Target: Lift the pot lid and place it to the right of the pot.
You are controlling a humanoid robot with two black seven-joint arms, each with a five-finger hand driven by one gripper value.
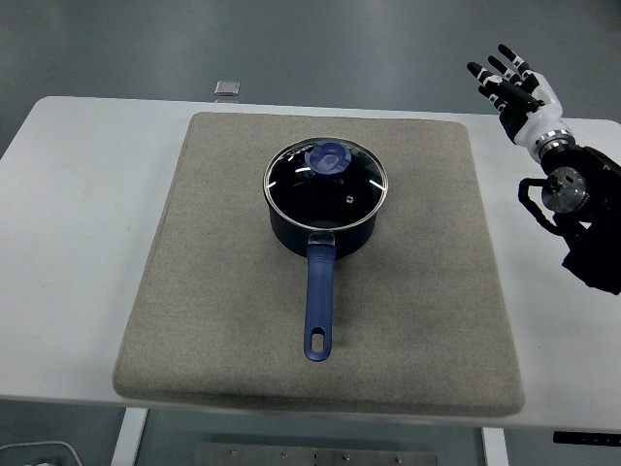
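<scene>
A dark blue pot (324, 221) stands near the middle of a grey mat (320, 262), its blue handle (320, 306) pointing toward the table's near edge. A glass lid (326, 181) with a blue knob (328, 158) rests on the pot. My right hand (512, 85) is raised at the far right, well away from the pot, fingers spread and holding nothing. The left arm does not show.
The mat lies on a white table (68, 243). A small grey square object (229, 88) sits at the table's far edge. Bare mat stretches to the right of the pot (437, 243).
</scene>
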